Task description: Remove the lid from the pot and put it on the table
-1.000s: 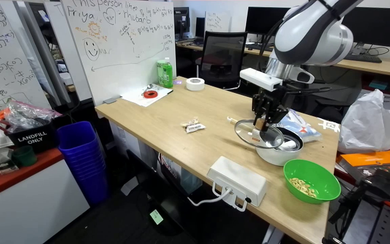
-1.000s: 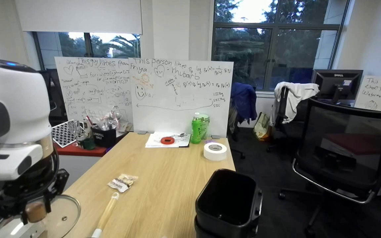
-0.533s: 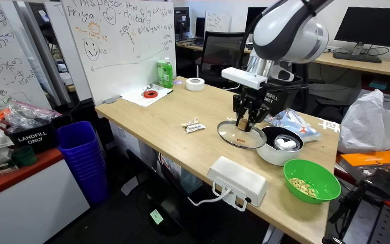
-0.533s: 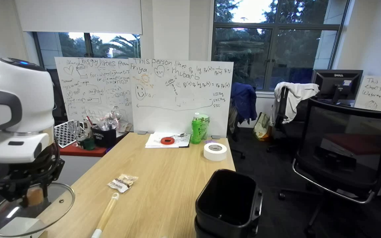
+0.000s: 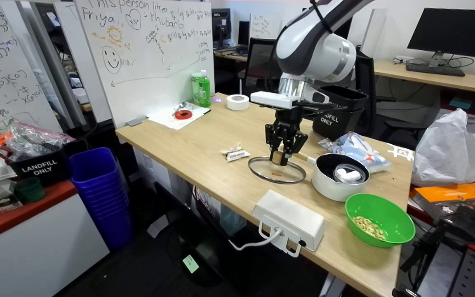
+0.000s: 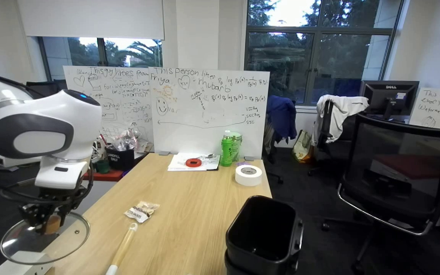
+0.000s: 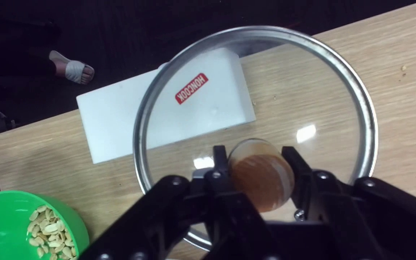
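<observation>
My gripper (image 5: pixel 278 158) is shut on the brown knob of the lid (image 5: pixel 261 169), a round see-through lid with a metal rim. The lid hangs level above the table (image 5: pixel 204 144), beside the pot; the size of the gap beneath it is hard to judge. In the wrist view the gripper (image 7: pixel 256 162) pinches the knob, and the lid (image 7: pixel 280 90) spreads out below the fingers. The lid (image 6: pixel 25 240) and gripper (image 6: pixel 51 224) also show in an exterior view. The white pot (image 5: pixel 332 189) stands uncovered, with a clear container holding something white inside.
A white power box (image 5: pixel 289 216) sits at the near table edge, partly beneath the lid in the wrist view. A green bowl of nuts (image 5: pixel 379 220) is near the pot. A snack packet (image 5: pixel 236 153), the pot's pale handle (image 6: pixel 122 246) and a black bin (image 6: pixel 264 229) are nearby.
My gripper has carried the lid away from the pot, leftward in an exterior view and somewhat lower. The lid no longer overlaps the pot there and looks more level.
</observation>
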Controlling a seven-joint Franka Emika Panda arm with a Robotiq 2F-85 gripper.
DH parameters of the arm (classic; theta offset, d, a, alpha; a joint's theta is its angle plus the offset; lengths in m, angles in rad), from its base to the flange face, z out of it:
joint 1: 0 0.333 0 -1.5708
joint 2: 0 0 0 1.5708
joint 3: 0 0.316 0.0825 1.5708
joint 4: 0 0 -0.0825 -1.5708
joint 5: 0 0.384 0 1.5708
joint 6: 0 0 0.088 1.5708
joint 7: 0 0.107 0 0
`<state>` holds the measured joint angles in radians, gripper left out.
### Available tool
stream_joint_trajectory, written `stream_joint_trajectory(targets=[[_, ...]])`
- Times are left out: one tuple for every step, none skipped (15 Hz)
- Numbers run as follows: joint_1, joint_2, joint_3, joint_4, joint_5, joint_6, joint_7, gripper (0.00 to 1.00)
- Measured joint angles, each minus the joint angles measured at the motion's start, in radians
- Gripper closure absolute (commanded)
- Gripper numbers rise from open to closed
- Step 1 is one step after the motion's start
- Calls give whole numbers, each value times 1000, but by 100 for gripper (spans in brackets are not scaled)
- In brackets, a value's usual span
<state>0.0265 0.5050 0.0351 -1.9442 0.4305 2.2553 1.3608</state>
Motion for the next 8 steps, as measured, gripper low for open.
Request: stream_joint_trajectory(targets=[[-5, 32, -2, 43, 7, -39, 1, 84], [-10, 62, -4, 83, 14, -73, 2, 84], [-16, 92, -6, 125, 23, -108, 8, 84], [-22, 121, -9, 165, 31, -138, 15, 84], [-27, 151, -13, 204, 37, -158, 28, 84], [-31, 179, -18, 239, 42, -168, 42, 84], [-35, 205, -24, 271, 45, -169, 56, 84], [-37, 232, -32, 301, 46, -167, 74, 84]])
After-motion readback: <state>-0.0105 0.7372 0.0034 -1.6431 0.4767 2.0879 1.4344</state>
